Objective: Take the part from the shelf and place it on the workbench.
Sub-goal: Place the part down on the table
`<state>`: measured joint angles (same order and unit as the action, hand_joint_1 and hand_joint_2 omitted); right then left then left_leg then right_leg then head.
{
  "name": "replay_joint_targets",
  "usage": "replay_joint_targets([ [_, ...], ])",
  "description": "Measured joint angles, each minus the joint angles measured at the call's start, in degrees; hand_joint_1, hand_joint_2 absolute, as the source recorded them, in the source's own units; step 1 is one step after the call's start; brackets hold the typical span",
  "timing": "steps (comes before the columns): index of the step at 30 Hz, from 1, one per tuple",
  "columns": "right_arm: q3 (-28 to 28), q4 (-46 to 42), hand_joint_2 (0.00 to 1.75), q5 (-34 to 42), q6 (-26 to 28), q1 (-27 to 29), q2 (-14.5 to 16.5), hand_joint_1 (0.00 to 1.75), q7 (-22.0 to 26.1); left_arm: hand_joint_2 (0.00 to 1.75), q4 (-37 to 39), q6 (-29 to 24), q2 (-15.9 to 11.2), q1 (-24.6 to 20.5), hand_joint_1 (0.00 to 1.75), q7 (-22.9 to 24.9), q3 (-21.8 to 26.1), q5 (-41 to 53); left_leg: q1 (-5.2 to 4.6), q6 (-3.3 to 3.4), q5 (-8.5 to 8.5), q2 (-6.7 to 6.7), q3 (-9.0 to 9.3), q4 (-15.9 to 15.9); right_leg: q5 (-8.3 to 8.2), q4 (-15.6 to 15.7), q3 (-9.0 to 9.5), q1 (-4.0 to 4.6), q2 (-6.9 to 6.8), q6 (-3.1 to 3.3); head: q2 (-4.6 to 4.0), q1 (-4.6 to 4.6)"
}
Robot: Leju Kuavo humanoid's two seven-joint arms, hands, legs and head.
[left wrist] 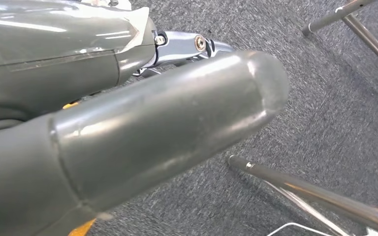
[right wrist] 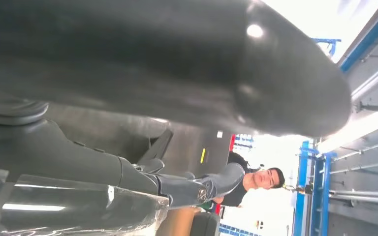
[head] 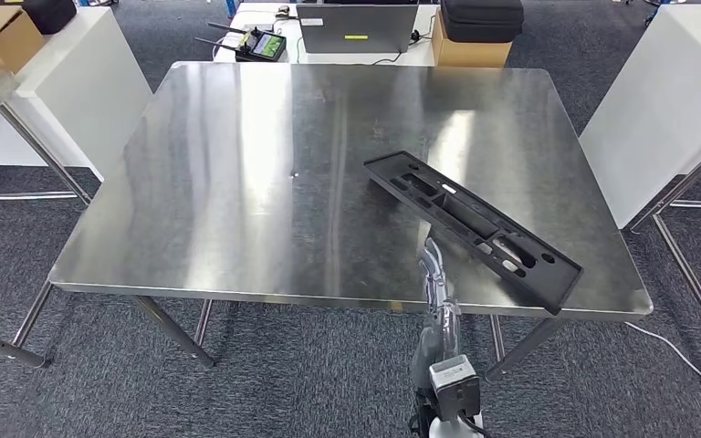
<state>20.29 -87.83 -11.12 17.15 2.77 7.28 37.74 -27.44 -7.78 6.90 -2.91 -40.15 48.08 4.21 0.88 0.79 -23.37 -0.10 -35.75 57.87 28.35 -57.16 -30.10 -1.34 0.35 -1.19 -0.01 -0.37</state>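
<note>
1. We find the part (head: pixel 475 219), a long black moulded strip with cut-outs, on the right front area of the steel worktop (head: pixel 237 182). Its far end rests on the steel; its near end lies on it too, just at the front edge.
2. The right arm reaches up at the front edge, beside the part and clear of it. In the right wrist view, the right hand (right wrist: pixel 177 69) has its thick thumb set opposite the dark fingers (right wrist: pixel 187 189), and we judge it to be holding nothing. The head view shows the hand apart from the part.
3. The left hand (left wrist: pixel 142 132) hangs over carpet beside the table legs. We cannot tell whether it is released or clenched, and we see nothing in it.
4. The part is already let go and rests steadily on the worktop. It can stay where it is.
5. The part is in no grasp; it rests on the steel.
6. Risk: the arm stands close under the front edge and could strike it when lifting.
7. Containers: a cardboard box (head: pixel 0 36) stands on the white table at far left, and another box (head: pixel 461 50) carries a black case (head: pixel 482 18). We cannot see what either box contains.
</note>
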Motion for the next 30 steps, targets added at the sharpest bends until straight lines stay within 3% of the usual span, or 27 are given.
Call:
replay_joint_targets([
  [1, -0.33, 0.22, 0.00, 0.32, 0.00, -0.04, 0.13, 0.00, 0.07, 0.00, -0.23, -0.02, 0.10, 0.13, 0.00, -0.01, 0.40, 0.38, 0.20, -0.25, -1.33, -0.01, -0.47, 1.03, -0.37, 0.06, -0.13, -0.17, -0.09, 0.58, 0.00, -0.02],
  [3, -0.93, 0.33, 0.00, 0.50, 0.03, 0.07, 0.35, 0.00, -0.02, 0.00, -0.60, -0.06, 0.25, 0.15, 0.00, -0.01, 1.20, 0.85, 0.47, -0.68, -6.52, 0.00, -2.34, 6.51, -1.22, 0.09, -0.73, -0.11, -0.27, 1.62, 0.01, -0.07],
  [5, -1.45, 0.44, 0.00, 0.22, -0.22, 0.27, 0.37, 0.00, -0.38, 0.00, -0.89, -0.45, 0.38, 0.12, 0.00, -0.01, 2.06, 1.02, 0.49, -0.99, -11.18, -0.04, -4.28, 13.89, -2.05, 0.02, -1.78, 0.27, -0.35, 2.08, 0.00, -0.11],
  [6, -1.72, 0.60, 0.00, 0.00, -0.50, 0.34, 0.37, 0.00, -0.55, 0.00, -1.01, -0.82, 0.48, 0.12, 0.00, -0.01, 2.57, 1.03, 0.49, -1.02, -12.04, -0.04, -4.41, 16.09, -2.46, -0.01, -2.32, 0.44, -0.35, 2.12, 0.00, -0.12],
  [7, -1.95, 0.82, 0.00, -0.25, -0.81, 0.34, 0.37, 0.00, -0.63, 0.00, -1.17, -1.20, 0.65, 0.14, 0.00, -0.01, 3.12, 0.96, 0.49, -0.96, -11.82, -0.04, -3.53, 16.22, -2.85, -0.02, -2.81, 0.59, -0.34, 2.12, 0.00, -0.12],
  [8, -2.21, 1.13, 0.00, -0.57, -1.12, 0.29, 0.38, 0.00, -0.62, 0.00, -1.37, -1.53, 0.92, 0.15, 0.00, -0.01, 3.70, 0.86, 0.49, -0.78, -10.82, -0.04, -1.53, 14.17, -3.23, -0.02, -3.25, 0.69, -0.30, 2.03, 0.01, -0.12],
  [11, -2.97, 2.13, 0.00, -1.32, -1.69, 0.09, 0.48, 0.00, -0.26, 0.00, -2.43, -1.88, 1.76, 0.17, 0.00, -0.01, 5.11, 0.68, 0.25, 0.07, -7.73, -0.12, 7.12, 2.22, -4.22, -0.05, -3.98, 1.01, -0.28, 1.31, 0.01, -0.08],
  [13, -3.25, 2.59, 0.00, -1.53, -1.79, 0.00, 0.56, 0.00, 0.05, 0.00, -2.98, -1.88, 2.17, 0.28, 0.00, -0.01, 5.72, 0.68, -0.15, 0.47, -7.28, -0.18, 9.02, -0.90, -4.82, -0.04, -4.12, 1.15, -0.42, 0.62, 0.01, -0.02],
  [15, -3.47, 2.93, 0.00, -1.71, -1.80, 0.06, 0.64, 0.00, 0.31, 0.00, -3.35, -1.87, 2.57, 0.49, 0.00, -0.01, 6.34, 0.68, -0.36, 1.14, -6.42, -0.03, 8.44, -1.18, -5.28, -0.08, -4.26, 1.11, -0.49, -0.13, 0.01, 0.03],
  [16, -3.63, 3.04, 0.00, -1.84, -1.80, 0.15, 0.67, 0.00, 0.36, 0.00, -3.49, -1.83, 2.78, 0.56, 0.00, -0.01, 6.59, 0.69, -0.35, 1.60, -5.83, 0.12, 7.96, -1.41, -4.61, -0.70, -4.72, 1.10, -0.47, -0.26, 0.01, 0.04],
  [18, -4.04, 3.22, 0.00, -2.34, -1.70, 0.33, 0.67, 0.00, 0.29, 0.00, -3.73, -1.58, 3.16, 0.70, 0.00, -0.01, 6.92, 0.74, -0.27, 2.52, -4.42, 0.45, 6.54, -1.78, -0.54, -4.99, -6.46, 1.06, -0.42, 0.20, 0.01, 0.24],
  [20, -4.34, 3.40, 0.00, -3.10, -1.29, 0.49, 0.68, 0.00, -0.10, 0.00, -3.89, -1.20, 3.36, 0.87, 0.00, -0.01, 7.09, 0.94, -0.44, 2.85, -3.18, 0.62, 4.86, -1.72, 4.36, -12.17, -8.36, 0.97, -0.37, 0.62, 0.01, 0.43],
  [21, -4.44, 3.47, 0.00, -3.45, -1.04, 0.58, 0.68, 0.00, -0.37, 0.00, -3.91, -1.01, 3.46, 0.95, 0.00, -0.01, 7.14, 1.07, -0.49, 2.82, -2.54, 0.70, 3.98, -1.69, 5.45, -15.03, -8.64, 0.93, -0.37, 0.38, 0.01, 0.44],
  [22, -4.55, 3.53, 0.00, -3.69, -0.83, 0.67, 0.71, 0.00, -0.63, 0.00, -3.92, -0.86, 3.57, 1.00, 0.00, -0.01, 7.18, 1.22, -0.52, 2.75, -1.90, 0.78, 3.19, -1.63, 5.33, -16.28, -8.10, 0.88, -0.38, -0.15, 0.01, 0.47],
  [23, -4.64, 3.57, 0.00, -3.81, -0.71, 0.75, 0.73, 0.00, -0.85, 0.00, -3.92, -0.68, 3.67, 1.03, 0.00, -0.01, 7.18, 1.35, -0.53, 2.64, -1.28, 0.84, 2.43, -1.56, 4.29, -15.51, -6.57, 0.83, -0.38, -0.80, 0.01, 0.50],
  [25, -4.85, 3.58, 0.00, -3.97, -0.57, 0.81, 0.88, 0.00, -1.44, 0.00, -3.92, -0.24, 3.80, 1.03, 0.00, -0.01, 7.18, 1.72, -0.55, 2.26, -0.17, 0.87, 1.18, -1.30, 2.05, -8.65, -0.97, 0.73, -0.40, -1.55, 0.01, 0.54],
  [27, -5.19, 3.61, 0.00, -4.16, -0.34, 0.88, 1.24, 0.00, -2.14, 0.00, -3.92, 0.20, 3.83, 1.01, 0.00, -0.01, 7.18, 2.20, -0.71, 1.66, 0.81, 0.88, 0.18, -0.89, 2.11, -0.65, 4.12, 1.02, -0.38, -1.16, 0.01, 0.46],
  [28, -5.44, 3.70, 0.00, -4.25, -0.14, 0.99, 1.44, 0.00, -2.57, 0.00, -3.92, 0.34, 3.82, 0.99, 0.00, -0.01, 7.18, 2.40, -0.77, 1.32, 1.27, 0.90, -0.10, -0.77, 2.51, 1.46, 5.18, 1.23, -0.37, -0.81, 0.01, 0.42],
  [30, -5.99, 4.56, 0.00, -4.43, 0.23, 1.10, 1.74, 0.00, -3.77, 0.00, -3.92, 0.49, 3.74, 0.96, 0.00, -0.01, 7.19, 2.79, -0.65, 0.67, 1.94, 0.89, -0.39, -0.63, 2.34, 2.27, 4.93, 1.15, -0.37, 0.00, 0.01, 0.37],
])
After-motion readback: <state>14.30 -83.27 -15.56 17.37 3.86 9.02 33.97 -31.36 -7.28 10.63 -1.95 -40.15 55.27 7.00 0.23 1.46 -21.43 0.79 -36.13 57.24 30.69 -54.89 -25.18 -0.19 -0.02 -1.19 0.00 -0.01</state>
